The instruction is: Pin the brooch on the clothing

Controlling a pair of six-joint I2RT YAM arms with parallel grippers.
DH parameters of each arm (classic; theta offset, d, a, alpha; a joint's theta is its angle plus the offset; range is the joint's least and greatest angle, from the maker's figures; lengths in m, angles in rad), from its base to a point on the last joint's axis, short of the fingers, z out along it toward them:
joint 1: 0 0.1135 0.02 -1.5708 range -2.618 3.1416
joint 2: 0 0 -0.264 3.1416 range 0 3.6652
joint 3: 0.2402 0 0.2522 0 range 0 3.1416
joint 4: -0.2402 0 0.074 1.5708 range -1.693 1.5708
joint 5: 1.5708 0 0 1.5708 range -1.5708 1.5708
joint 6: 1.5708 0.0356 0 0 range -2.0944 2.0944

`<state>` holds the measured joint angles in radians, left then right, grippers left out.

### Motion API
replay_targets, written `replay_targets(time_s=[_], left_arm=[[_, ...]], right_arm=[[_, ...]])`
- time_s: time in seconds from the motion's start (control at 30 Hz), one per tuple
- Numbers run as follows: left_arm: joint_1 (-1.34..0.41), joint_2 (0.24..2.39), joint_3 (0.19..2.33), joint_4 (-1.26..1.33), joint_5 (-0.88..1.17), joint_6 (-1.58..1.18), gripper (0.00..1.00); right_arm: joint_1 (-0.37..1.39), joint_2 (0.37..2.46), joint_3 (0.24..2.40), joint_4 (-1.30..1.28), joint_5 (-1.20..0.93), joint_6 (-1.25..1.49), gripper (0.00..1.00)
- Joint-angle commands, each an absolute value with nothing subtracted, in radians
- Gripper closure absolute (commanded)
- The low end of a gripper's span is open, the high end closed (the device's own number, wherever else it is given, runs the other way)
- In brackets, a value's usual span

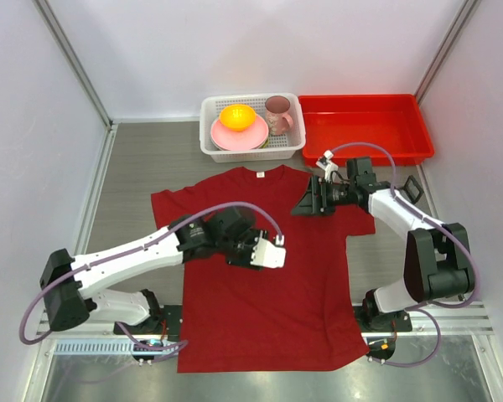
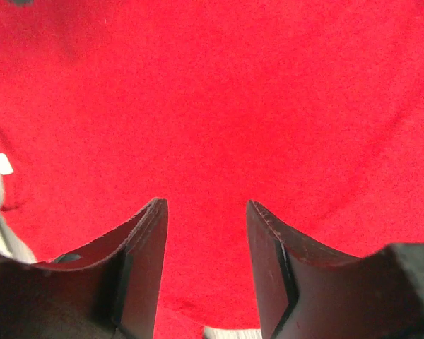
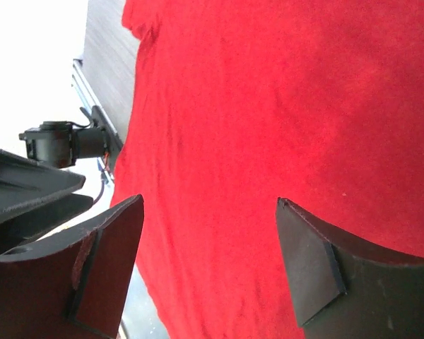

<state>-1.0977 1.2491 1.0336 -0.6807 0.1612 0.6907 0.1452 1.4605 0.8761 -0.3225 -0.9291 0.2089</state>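
Note:
The clothing (image 1: 268, 285) is a dark red T-shirt spread flat on the table, collar toward the back. It fills the left wrist view (image 2: 219, 106) and most of the right wrist view (image 3: 283, 106). My left gripper (image 1: 264, 251) hovers well above the shirt's chest, open (image 2: 206, 205), with only red cloth showing between its fingers. My right gripper (image 1: 306, 201) is over the shirt's right shoulder, open wide (image 3: 208, 201) and holding nothing. The white neck label (image 1: 260, 174) sits inside the collar. The brooch is out of view in every frame.
A white basket (image 1: 295, 142) at the back holds a pink plate, a yellow bowl and a pink mug. A red tray (image 1: 365, 149) stands to its right, just behind my right arm. Enclosure walls rise at the left, the right and the back.

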Motion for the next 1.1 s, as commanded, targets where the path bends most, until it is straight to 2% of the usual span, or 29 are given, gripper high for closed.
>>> replay_targets(time_s=[0.0,0.17,0.3,0.43,0.6,0.73,0.83,0.93,1.07], left_arm=[[-0.972,1.324,1.075,-0.606,0.270,0.672,0.47],[-0.818,1.525,1.280,-0.615,0.414,0.505,0.42],[-0.723,1.557,1.287,-0.508,0.452,0.395,0.39],[-0.624,1.537,1.243,-0.394,0.523,0.215,0.36],[-0.503,1.552,1.197,-0.136,0.574,-0.081,0.26],[-0.499,1.671,1.253,0.053,0.532,-0.409,0.28],[-0.505,1.764,1.278,0.150,0.520,-0.592,0.30],[-0.482,1.786,1.292,0.202,0.541,-0.624,0.32],[-0.413,1.740,1.249,0.143,0.569,-0.627,0.32]], right_arm=[[0.115,1.453,0.914,-0.265,-0.797,0.212,0.20],[0.012,1.451,0.983,-0.296,-0.677,0.140,0.26],[-0.015,1.436,1.042,-0.281,-0.490,0.072,0.31],[0.032,1.501,1.057,-0.163,-0.463,0.146,0.31],[0.115,1.624,1.115,-0.103,-0.407,0.228,0.29],[0.153,1.675,1.147,-0.075,-0.328,0.215,0.32],[0.189,1.684,1.158,-0.051,-0.275,0.062,0.36],[0.251,1.674,1.118,0.035,-0.172,-0.210,0.43],[0.308,1.713,1.173,-0.035,-0.046,-0.461,0.44]])
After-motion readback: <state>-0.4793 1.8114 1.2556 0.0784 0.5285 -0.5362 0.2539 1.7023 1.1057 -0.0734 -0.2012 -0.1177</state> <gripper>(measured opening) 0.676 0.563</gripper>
